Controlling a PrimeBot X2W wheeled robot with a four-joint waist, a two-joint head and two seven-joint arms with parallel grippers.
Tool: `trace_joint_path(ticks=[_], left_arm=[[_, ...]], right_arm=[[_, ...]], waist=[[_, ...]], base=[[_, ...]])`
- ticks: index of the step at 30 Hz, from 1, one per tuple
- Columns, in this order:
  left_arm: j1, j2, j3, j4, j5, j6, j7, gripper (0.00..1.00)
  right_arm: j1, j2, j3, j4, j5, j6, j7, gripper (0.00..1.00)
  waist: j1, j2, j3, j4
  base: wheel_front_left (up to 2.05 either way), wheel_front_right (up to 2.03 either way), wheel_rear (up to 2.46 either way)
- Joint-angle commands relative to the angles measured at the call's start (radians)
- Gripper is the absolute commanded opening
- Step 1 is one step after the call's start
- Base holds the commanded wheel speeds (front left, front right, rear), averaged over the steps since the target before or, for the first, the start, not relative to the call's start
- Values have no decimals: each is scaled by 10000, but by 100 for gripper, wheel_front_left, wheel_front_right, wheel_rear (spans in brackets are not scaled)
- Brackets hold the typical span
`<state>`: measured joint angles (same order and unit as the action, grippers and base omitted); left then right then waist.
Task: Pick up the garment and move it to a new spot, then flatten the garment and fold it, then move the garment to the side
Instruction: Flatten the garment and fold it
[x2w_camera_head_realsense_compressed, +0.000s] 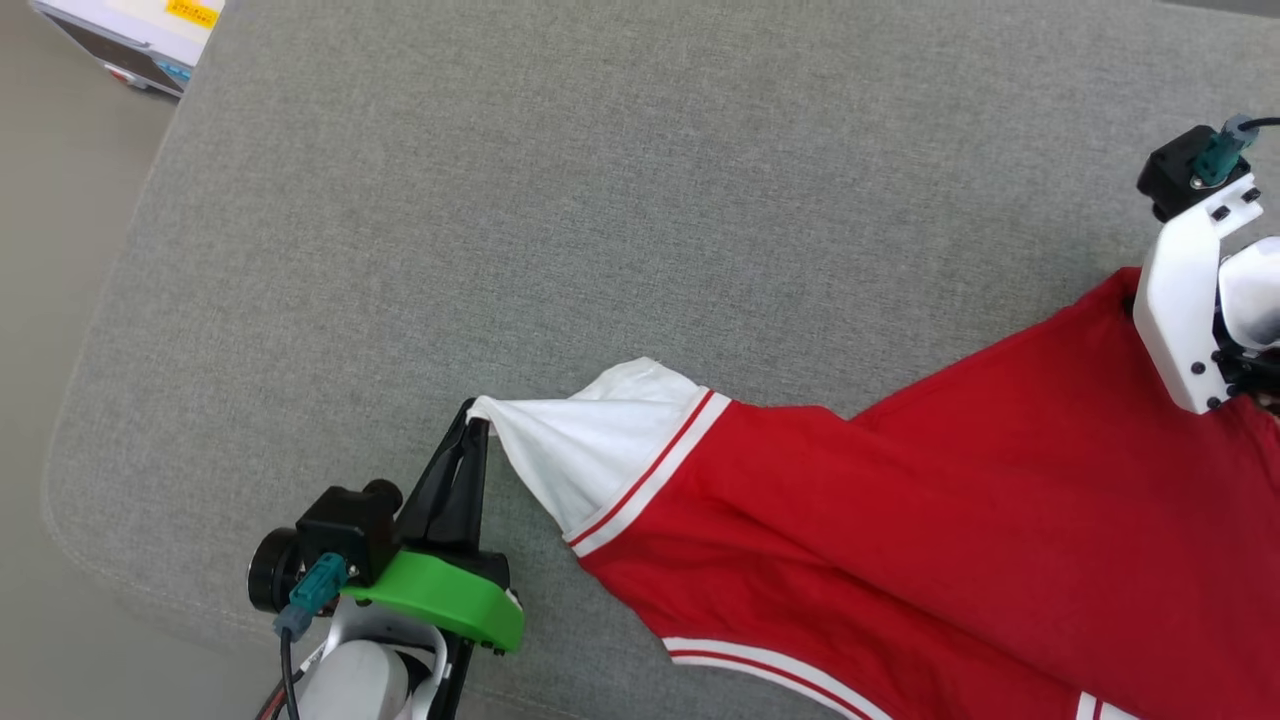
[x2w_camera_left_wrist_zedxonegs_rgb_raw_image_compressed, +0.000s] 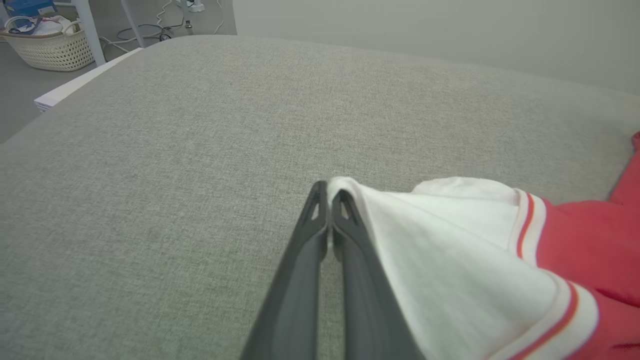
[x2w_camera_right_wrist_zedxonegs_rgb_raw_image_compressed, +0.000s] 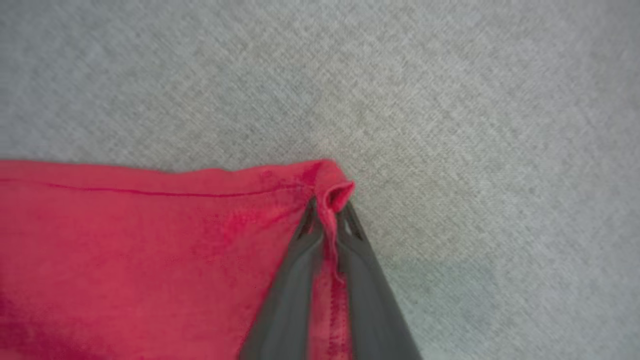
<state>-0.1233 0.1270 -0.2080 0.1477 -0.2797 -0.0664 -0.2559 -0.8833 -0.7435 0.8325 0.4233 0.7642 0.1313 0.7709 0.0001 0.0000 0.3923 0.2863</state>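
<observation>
The garment (x2w_camera_head_realsense_compressed: 900, 520), a red jersey with a white sleeve (x2w_camera_head_realsense_compressed: 590, 440) and red-white striped trim, lies stretched across the grey cushion. My left gripper (x2w_camera_head_realsense_compressed: 478, 418) is shut on the tip of the white sleeve (x2w_camera_left_wrist_zedxonegs_rgb_raw_image_compressed: 450, 250), its fingers (x2w_camera_left_wrist_zedxonegs_rgb_raw_image_compressed: 345, 235) pinching the cloth's edge. At the right edge of the head view my right arm's white bracket (x2w_camera_head_realsense_compressed: 1190, 300) hangs over the red hem. In the right wrist view my right gripper (x2w_camera_right_wrist_zedxonegs_rgb_raw_image_compressed: 327, 210) is shut on a folded corner of the red hem (x2w_camera_right_wrist_zedxonegs_rgb_raw_image_compressed: 335, 192). The lettering is hidden.
The grey cushion (x2w_camera_head_realsense_compressed: 600, 200) spreads wide to the far side and left, with its rounded edge at the left (x2w_camera_head_realsense_compressed: 70, 430). A white box (x2w_camera_head_realsense_compressed: 130, 35) sits on the floor at top left. A wicker basket (x2w_camera_left_wrist_zedxonegs_rgb_raw_image_compressed: 50, 45) stands beyond the cushion.
</observation>
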Motion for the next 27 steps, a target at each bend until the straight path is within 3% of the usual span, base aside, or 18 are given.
trace_joint_path(ticks=[1, 15, 16, 20, 27], left_arm=[[19, -14, 95, 0, 111, -53, -58, 0], [328, 556, 486, -406, 436, -36, -55, 0], [-185, 818, 602, -857, 467, -40, 123, 0], [-1116, 1106, 780, -1261, 313, -154, 309, 0], [-3042, 1416, 894, -1947, 135, -268, 876, 0]], right_arm=[[308, 78, 178, 202, 69, -6, -316, 0], [874, -125, -700, -811, 251, -6, -4081, 0], [1149, -111, -1330, -1222, 257, -6, -4856, 0], [1279, 134, -2290, -1515, -32, -6, -5658, 0], [1459, 715, -3943, -2102, -855, -6, -6228, 0]], waist=[[-1, 0, -242, -154], [-1, 0, -2061, -1017], [-1, 0, -2384, -1291], [-1, 0, -2609, -1609], [-1, 0, -2756, -1946]], base=[[0, 0, 0], [0, 0, 0], [0, 0, 0], [0, 0, 0], [0, 0, 0]])
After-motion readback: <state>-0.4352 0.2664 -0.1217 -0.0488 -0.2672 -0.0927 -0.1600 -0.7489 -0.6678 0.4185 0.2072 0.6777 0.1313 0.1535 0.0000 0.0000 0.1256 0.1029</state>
